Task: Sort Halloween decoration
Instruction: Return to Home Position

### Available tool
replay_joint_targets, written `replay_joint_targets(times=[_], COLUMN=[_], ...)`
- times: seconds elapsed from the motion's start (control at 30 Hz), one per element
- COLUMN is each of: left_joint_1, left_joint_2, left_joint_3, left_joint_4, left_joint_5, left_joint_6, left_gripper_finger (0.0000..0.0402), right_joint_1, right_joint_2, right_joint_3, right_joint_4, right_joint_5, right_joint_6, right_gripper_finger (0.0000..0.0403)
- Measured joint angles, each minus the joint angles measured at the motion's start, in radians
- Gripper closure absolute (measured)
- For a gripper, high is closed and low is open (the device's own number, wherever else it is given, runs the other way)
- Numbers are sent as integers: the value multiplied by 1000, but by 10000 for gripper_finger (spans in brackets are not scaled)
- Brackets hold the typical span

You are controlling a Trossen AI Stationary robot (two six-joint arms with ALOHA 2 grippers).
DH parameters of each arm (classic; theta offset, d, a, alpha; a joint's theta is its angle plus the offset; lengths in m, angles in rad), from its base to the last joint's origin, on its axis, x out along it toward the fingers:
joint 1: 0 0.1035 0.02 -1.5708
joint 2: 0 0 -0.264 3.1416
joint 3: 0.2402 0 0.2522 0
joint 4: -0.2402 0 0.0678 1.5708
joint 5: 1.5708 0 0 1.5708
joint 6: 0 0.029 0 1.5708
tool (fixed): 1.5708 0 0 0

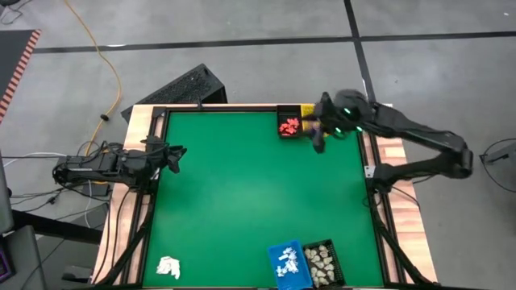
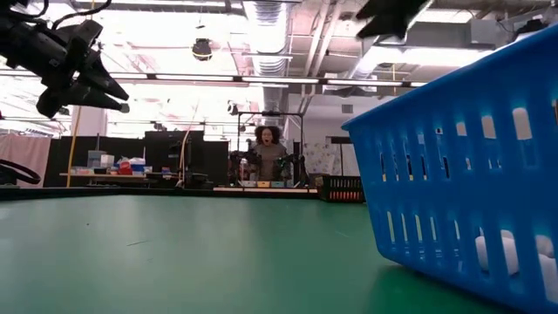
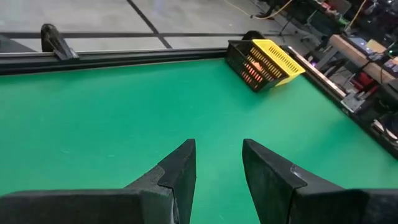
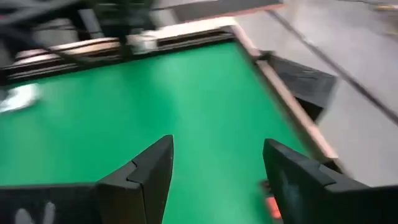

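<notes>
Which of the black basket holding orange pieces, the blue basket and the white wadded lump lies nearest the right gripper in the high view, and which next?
From the right gripper, near the table's top-right corner in the high view:
1. Black basket holding orange pieces, right beside it at the top edge.
2. Blue basket, at the bottom edge.
3. White lump, in the bottom-left corner.

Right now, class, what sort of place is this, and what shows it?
Probably a robotics lab or workshop: left arm and right arm at a green table, exposed ceiling ducts, taped concrete floor.
</notes>
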Motion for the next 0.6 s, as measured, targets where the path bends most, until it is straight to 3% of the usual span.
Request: replay_joint_targets(times=[0.13,0.23,0.3,0.4,0.5,0.6], left_joint_1=[0,0,0,-1,-1,-1], left_joint_2=[0,0,0,0,0,-7], left_joint_3=[0,0,0,0,0,12], left_joint_4=[-3,37,108,269,433,516], left_joint_5=[0,-5,9,112,196,212], left_joint_6=[-25,-58,35,226,371,447], left_gripper_finger=[281,281,281,281,281,281], right_joint_1=[142,275,359,442,471,474], right_joint_2=[-104,-158,-189,-249,-348,-449], right_joint_3=[-2,-36,-90,-202,-298,-382], right_joint_4=[-68,-38,57,204,285,350], right_joint_5=[0,1,1,3,109,194], right_joint_6=[109,97,68,34,55,70], right_gripper_finger=[159,159,159,159,159,159])
